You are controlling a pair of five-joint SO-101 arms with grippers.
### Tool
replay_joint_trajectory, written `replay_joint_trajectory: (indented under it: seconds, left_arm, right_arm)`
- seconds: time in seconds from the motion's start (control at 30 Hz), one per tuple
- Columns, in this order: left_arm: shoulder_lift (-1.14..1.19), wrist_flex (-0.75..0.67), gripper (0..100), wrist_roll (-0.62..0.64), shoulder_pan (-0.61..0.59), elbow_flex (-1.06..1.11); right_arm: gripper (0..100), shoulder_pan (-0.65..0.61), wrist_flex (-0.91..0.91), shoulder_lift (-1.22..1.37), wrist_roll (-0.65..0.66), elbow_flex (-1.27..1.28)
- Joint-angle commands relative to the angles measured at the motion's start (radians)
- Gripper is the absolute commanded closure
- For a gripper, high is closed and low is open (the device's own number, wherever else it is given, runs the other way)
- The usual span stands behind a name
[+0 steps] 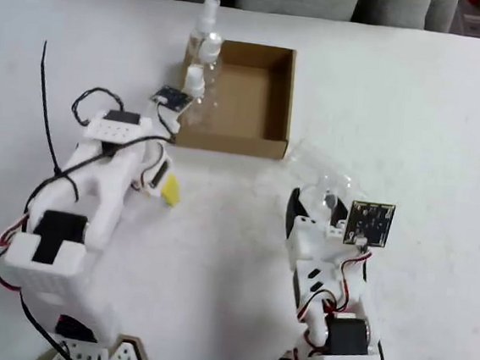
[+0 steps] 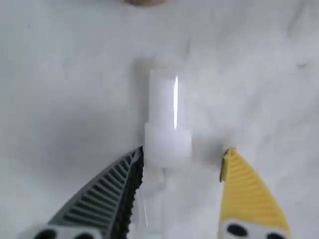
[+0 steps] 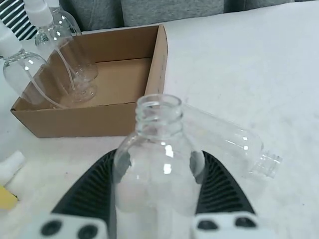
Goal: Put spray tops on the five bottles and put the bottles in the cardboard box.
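A white spray top lies on the table between the fingers of my open left gripper; the dark finger touches its collar and the yellow finger stands off it. In the high view the left gripper is just in front of the cardboard box. My right gripper is shut on an upright clear bottle with no top, seen to the right of the box's front. A second open bottle lies on its side behind it. Three topped bottles stand along the box's left side.
The right half of the box floor is bare. The lying bottle rests close to the box's front right corner. The white table stretches wide to the right. A black cable trails by the left arm.
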Motion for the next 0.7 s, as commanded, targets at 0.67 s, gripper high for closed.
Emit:
replay_joint_trajectory:
  seconds: [0.67]
  left_arm:
    - [0.008, -0.021, 70, 0.014, -0.002, -0.118]
  right_arm:
    - [98.2, 0.002, 0.004, -0.013, 0.000, 0.009]
